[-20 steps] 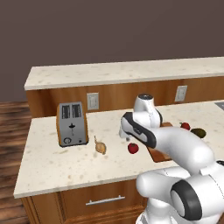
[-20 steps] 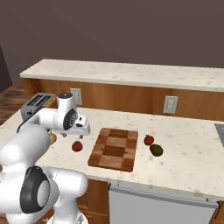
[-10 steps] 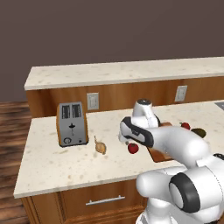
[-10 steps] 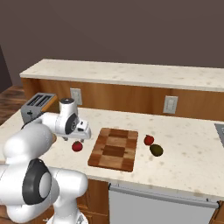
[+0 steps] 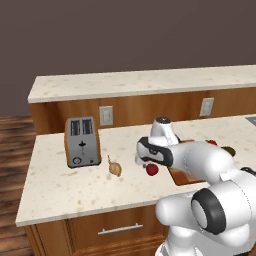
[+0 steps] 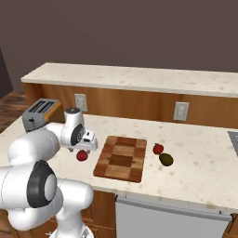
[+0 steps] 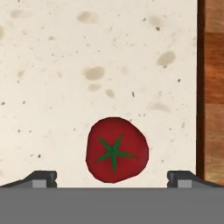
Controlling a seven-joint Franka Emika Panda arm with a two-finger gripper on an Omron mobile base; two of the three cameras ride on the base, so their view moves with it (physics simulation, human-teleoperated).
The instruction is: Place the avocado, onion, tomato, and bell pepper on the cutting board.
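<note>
Counter (image 6: 195, 172): a pale speckled stone top is stretching across the middle of both base views, with a higher ledge running behind it.
Arm (image 5: 210, 165): the white arm is rising from the lower right of the left base view and reaching toward the frame's centre.
Board (image 6: 122, 157): the checkered wooden board is lying flat at the centre of the right base view, with nothing on it; in the hand view its edge is running down the right side.
Toaster (image 5: 81, 141): a silver toaster is standing left of centre in the left base view, well apart from the board.
Gripper (image 6: 86, 143): it is hanging low over the counter left of centre in the right base view, just left of the board. In the hand view its two dark tips are sitting wide apart at the bottom, spread and holding nothing.
Onion (image 5: 115, 169): the tan bulb is lying on the counter just right of the toaster in the left base view, its thin stalk pointing up and left.
Avocado (image 6: 166, 159): the dark green oval is resting right of the board in the right base view, touching or nearly touching a red fruit (image 6: 158, 148) just above and left of it.
Tomato (image 7: 116, 149): red with a green star-shaped stem, it is sitting on the counter at the bottom centre of the hand view, between the tips, left of the board and apart from it.
</note>
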